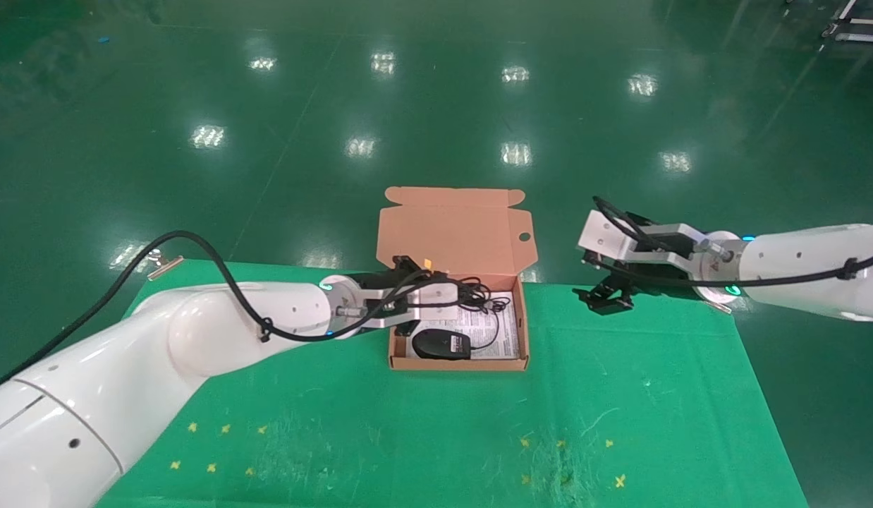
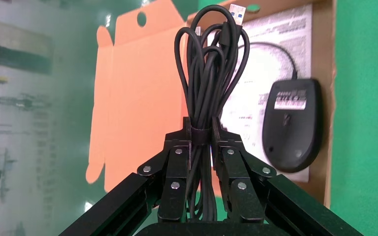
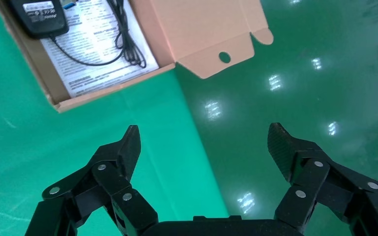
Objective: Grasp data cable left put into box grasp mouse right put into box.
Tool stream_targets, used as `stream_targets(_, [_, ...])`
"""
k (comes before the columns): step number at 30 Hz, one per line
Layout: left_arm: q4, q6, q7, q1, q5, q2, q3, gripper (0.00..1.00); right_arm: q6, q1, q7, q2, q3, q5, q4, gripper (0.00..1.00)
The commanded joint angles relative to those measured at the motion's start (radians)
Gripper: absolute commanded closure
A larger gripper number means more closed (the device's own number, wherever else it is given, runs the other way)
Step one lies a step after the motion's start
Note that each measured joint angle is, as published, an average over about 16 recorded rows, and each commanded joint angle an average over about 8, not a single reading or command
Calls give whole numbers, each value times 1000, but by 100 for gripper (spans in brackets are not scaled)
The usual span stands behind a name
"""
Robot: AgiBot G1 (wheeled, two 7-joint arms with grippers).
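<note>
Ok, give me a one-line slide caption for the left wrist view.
Left gripper clamps the coiled data cable above the open box, where the mouse lies label-up.

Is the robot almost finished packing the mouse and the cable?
Nearly. The mouse already lies upside down in the box. The left claw is shut on the data cable, holding it over the box, so it has yet to let go. The right claw is open and empty, off to the side.

Black data cable (image 2: 210, 73) with silver-and-blue plug, black mouse (image 2: 292, 124) bearing white label, brown cardboard box (image 1: 522, 331), white sheet (image 3: 96, 54) with black print, green table (image 1: 620, 395) with yellow marks
</note>
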Motion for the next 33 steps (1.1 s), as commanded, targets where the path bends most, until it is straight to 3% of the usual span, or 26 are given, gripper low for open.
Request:
stream_targets(1, [-1,-10,20,-1,-47,1,30,100,1,-3,19,13,-3,-9,16,0])
stream_targets(4, [-4,-34,41,-3,-99,1,62,98,-3,0,42,26,-7,-21,30,0])
stream_targets(12, [-2,-60,58,-1,-186,3,102,0,-4,1,69,43,-12,-38,54,0])
stream_targets(24, [-33,-58,50,2,-181,-25,101,0,4,12,66,43,-7,-39,56,0])
stream_targets(33, [-68,-74,9,-39,-211,-60,78,0,3,100,46,58,3,-78,100,0])
